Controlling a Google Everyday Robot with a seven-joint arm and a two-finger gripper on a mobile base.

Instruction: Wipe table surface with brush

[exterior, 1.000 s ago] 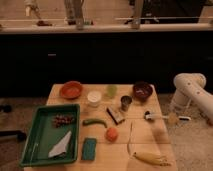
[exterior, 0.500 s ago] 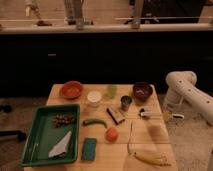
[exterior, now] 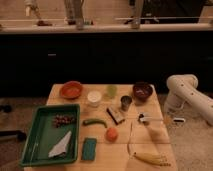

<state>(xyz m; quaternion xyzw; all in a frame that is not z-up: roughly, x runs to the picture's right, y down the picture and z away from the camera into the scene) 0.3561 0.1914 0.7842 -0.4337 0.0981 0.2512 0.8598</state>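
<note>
White brush [exterior: 150, 119] is over the table [exterior: 150, 145], its handle end held by the pincer [exterior: 176, 119], pressed together, just past the right edge.

The scene is dim and warm-toned, lit from above, so the light tan wooden tabletop [exterior: 152, 142] is the brightest area, while the dark cabinet fronts [exterior: 100, 60] behind it sink almost to black under a paler lit counter strip [exterior: 100, 26]. Everything is soft and grainy, with smeared edges and only faint shadows under the objects, and the green plastic tray [exterior: 31, 142] shows no hard glare. The closed pincer [exterior: 178, 120], just off the tabletop's right edge below the glossy white robot arm [exterior: 187, 90], is a blurred pale smudge at the end of the slim white-handled brush [exterior: 150, 119].
</note>
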